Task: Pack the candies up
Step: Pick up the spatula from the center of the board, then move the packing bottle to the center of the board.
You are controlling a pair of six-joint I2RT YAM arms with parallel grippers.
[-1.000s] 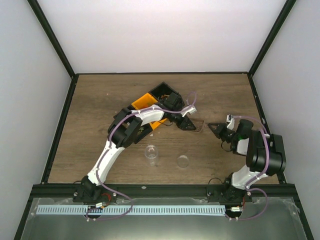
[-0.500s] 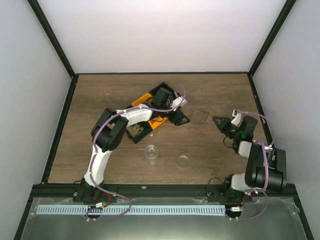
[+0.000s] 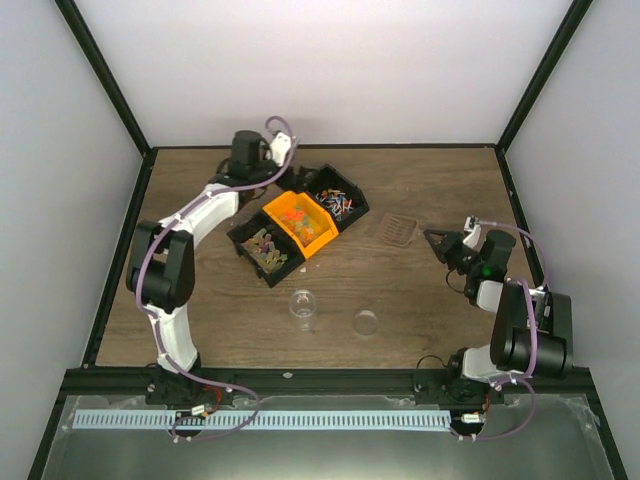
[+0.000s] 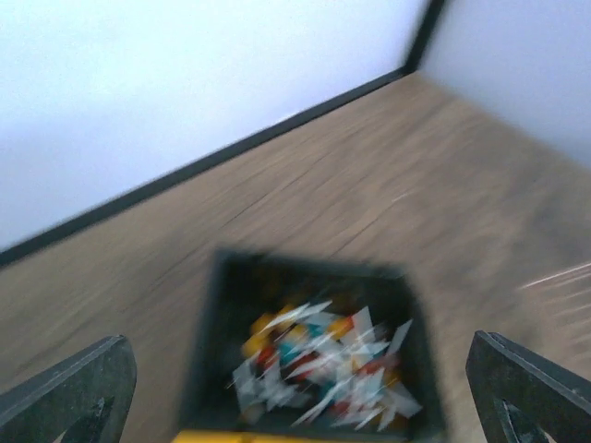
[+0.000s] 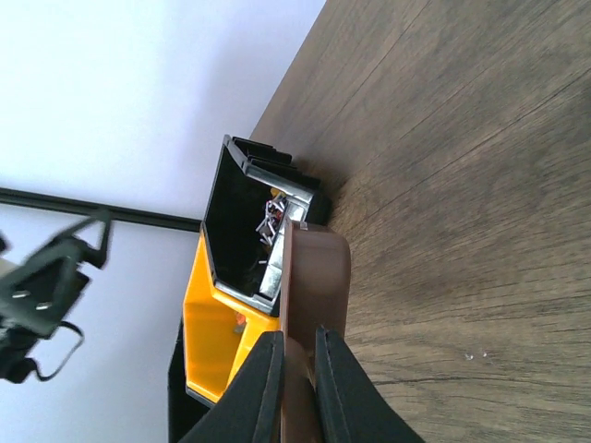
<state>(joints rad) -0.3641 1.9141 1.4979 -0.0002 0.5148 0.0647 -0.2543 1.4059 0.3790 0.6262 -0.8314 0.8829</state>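
Top external view: the candies [image 3: 296, 212] sit in bins [image 3: 325, 236], twelve o'clock from the cup [image 3: 302, 305]. My left fingers [image 4: 78, 392] spread wide, empty; my right fingers [image 5: 261, 388] squeeze a brown scoop [image 5: 314, 277]. They look light, slippery; I'd pinch mid-wrapper.

There are three bins: one orange bin [image 3: 325, 236], one far black bin [image 3: 360, 205] and one near black bin [image 3: 240, 240]. One clear cup [image 3: 302, 306]. One clear round lid [image 3: 366, 322]. One brown plastic piece [image 3: 400, 230]. The candies [image 3: 332, 200] are too many to count.
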